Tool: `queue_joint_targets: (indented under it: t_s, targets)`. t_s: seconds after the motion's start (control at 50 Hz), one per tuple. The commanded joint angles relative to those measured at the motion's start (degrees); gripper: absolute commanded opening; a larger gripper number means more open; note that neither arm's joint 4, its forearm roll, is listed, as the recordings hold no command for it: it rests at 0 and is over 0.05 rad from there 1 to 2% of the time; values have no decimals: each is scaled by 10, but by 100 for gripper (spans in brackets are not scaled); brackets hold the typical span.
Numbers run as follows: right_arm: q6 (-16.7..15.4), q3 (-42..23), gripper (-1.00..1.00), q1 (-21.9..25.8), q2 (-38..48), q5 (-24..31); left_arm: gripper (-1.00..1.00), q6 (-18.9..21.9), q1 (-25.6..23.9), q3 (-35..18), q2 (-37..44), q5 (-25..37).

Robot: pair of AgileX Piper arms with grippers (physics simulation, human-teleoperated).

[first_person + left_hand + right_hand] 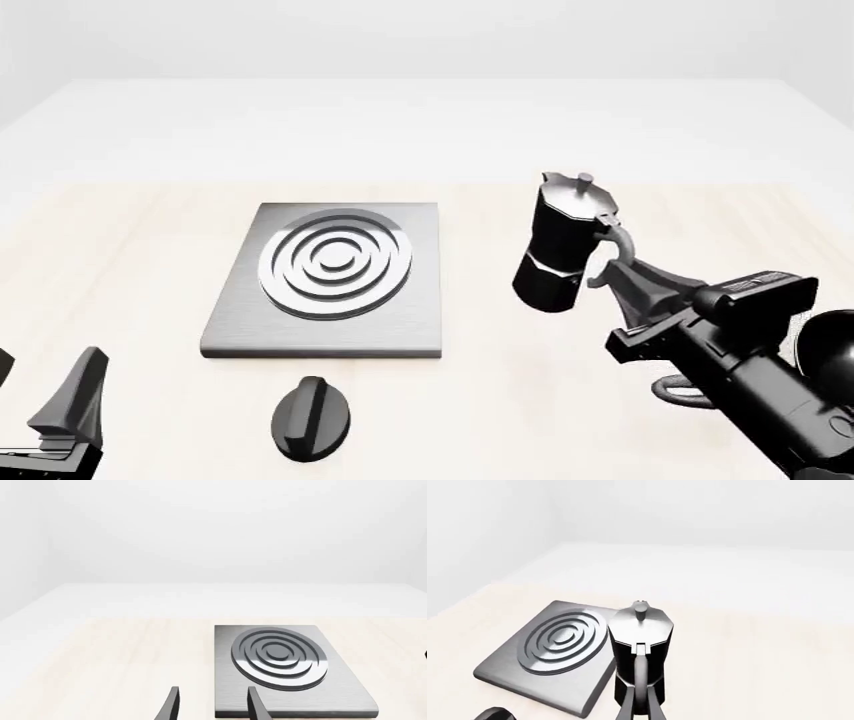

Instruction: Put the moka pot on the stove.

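- Black faceted moka pot, right of centre — its curved handle sits between the right gripper fingers, seemingly clamped.
- Left gripper, lower left, open and holding nothing, beside the flat grey stove slab.

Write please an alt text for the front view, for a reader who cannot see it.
The right gripper holds the black moka pot by its handle, to the right of the grey stove. A black oval knob lies in front of the stove, and the left gripper waits open at the lower left.
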Motion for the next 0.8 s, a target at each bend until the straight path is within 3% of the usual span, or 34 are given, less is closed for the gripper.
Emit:
queue_joint_targets:
  t_s: [0.02,0.8]
  targets:
    - [-4,-48,-100,16,14,0,100,0,0,0,0,0]
    - [-7,-228,-100,59,197,-46,100,0,0,0,0,0]
